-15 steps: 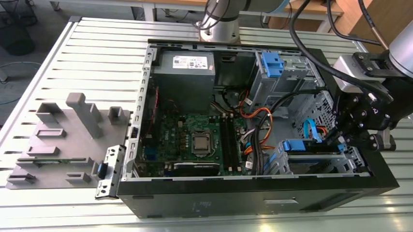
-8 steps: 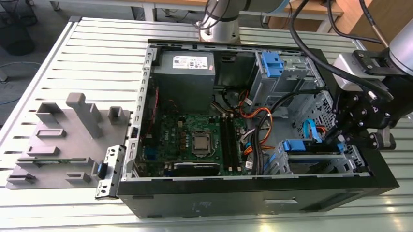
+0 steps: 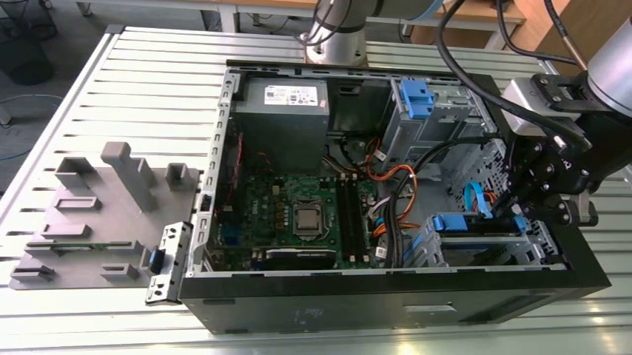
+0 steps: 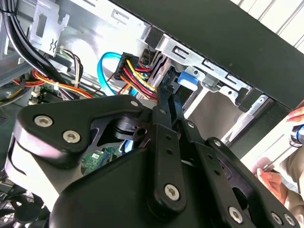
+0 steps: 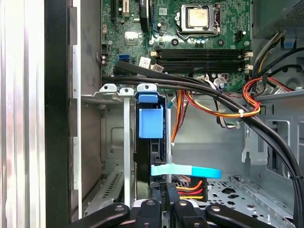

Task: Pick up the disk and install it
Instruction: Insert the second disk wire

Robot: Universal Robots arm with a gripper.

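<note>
Metal slatted table (image 3: 148,96), open computer case (image 3: 395,303), fingers (image 4: 166,102) pressed together at the upright disk (image 5: 151,122) inside

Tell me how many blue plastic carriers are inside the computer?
2. The upper blue carrier stands in the bay beside the power supply; the lower blue carrier sits in the drive cage near the gripper. Cables may hide others.

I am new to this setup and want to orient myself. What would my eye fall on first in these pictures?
The open black computer case on the slatted table catches the eye first, its green motherboard lying bare in the middle. At the exterior view's right, the gripper sits at the drive bay, close to the disk in its blue carrier, beside red, yellow and orange wires.
</note>
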